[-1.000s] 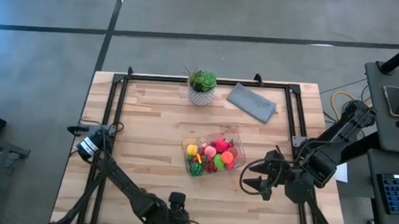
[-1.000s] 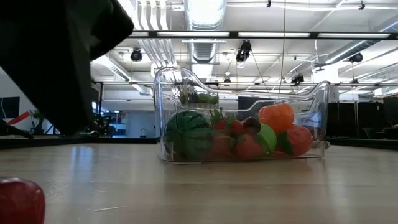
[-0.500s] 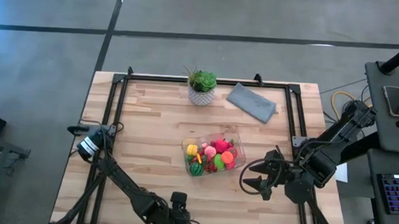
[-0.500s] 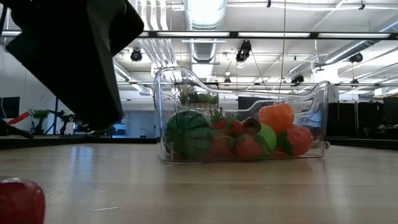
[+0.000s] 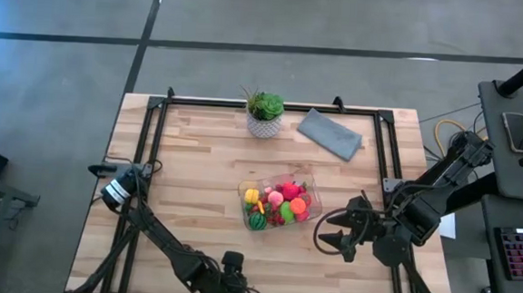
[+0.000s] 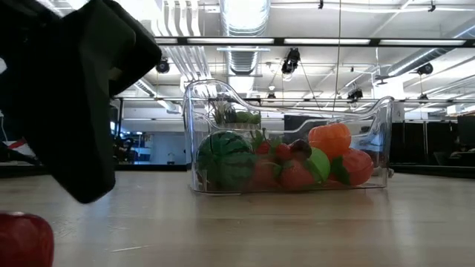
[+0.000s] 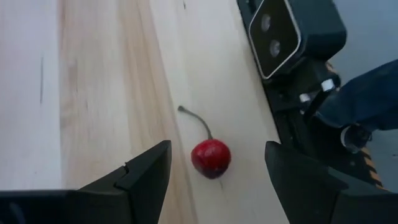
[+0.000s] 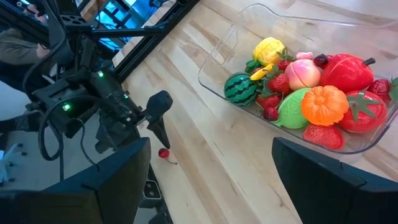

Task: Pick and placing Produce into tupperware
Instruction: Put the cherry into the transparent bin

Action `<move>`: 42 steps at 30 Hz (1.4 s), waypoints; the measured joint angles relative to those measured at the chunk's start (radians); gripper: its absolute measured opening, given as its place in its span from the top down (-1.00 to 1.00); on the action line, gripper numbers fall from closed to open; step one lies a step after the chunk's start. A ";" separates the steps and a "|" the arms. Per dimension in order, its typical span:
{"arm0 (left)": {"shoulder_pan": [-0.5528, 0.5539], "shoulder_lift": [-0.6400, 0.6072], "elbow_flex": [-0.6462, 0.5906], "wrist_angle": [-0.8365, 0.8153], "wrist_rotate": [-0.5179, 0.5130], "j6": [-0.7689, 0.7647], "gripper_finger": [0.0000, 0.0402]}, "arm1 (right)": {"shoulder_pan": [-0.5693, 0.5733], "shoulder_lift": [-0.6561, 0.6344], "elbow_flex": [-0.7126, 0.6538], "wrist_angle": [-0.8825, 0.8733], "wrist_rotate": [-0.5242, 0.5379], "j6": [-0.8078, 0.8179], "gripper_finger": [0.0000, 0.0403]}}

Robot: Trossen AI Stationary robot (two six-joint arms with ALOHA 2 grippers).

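The clear tupperware (image 5: pixel 243 190) stands mid-table, filled with produce (image 5: pixel 279 203): a striped melon (image 6: pixel 225 159), an orange (image 6: pixel 329 139), strawberries, a tomato. One red cherry (image 7: pixel 211 158) lies on its side on the wood by the table's near edge, also seen in the low view (image 6: pixel 24 239) and the right wrist view (image 8: pixel 163 153). My left gripper (image 7: pixel 216 147) hangs open just above it, slanting down, one finger on either side and touching nothing. My right gripper (image 5: pixel 325 234) waits open in the air to the right of the tupperware (image 8: pixel 249 18).
A potted plant (image 5: pixel 264 113) and a folded grey cloth (image 5: pixel 330 132) sit at the far edge. A black camera (image 7: pixel 289 34) is mounted at the near edge beside the cherry, with a person's leg and shoe (image 7: pixel 360 106) beyond it. Black rails run along both table sides.
My left gripper has come down a little toward the cherry, still open. The cherry, the tupperware and my right gripper have kept still.
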 joint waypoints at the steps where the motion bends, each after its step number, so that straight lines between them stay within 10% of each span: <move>1: 0.000 0.000 -0.008 0.010 0.003 0.000 -0.21 | 0.000 0.000 -0.002 0.000 0.000 0.000 -0.62; 31: 0.003 0.042 -0.013 0.031 -0.011 0.001 -0.20 | 0.000 0.000 -0.015 -0.008 0.001 0.026 -0.62; 42: 0.004 0.041 -0.013 0.036 -0.015 0.000 0.31 | -0.001 0.000 -0.015 -0.025 0.001 0.036 -0.62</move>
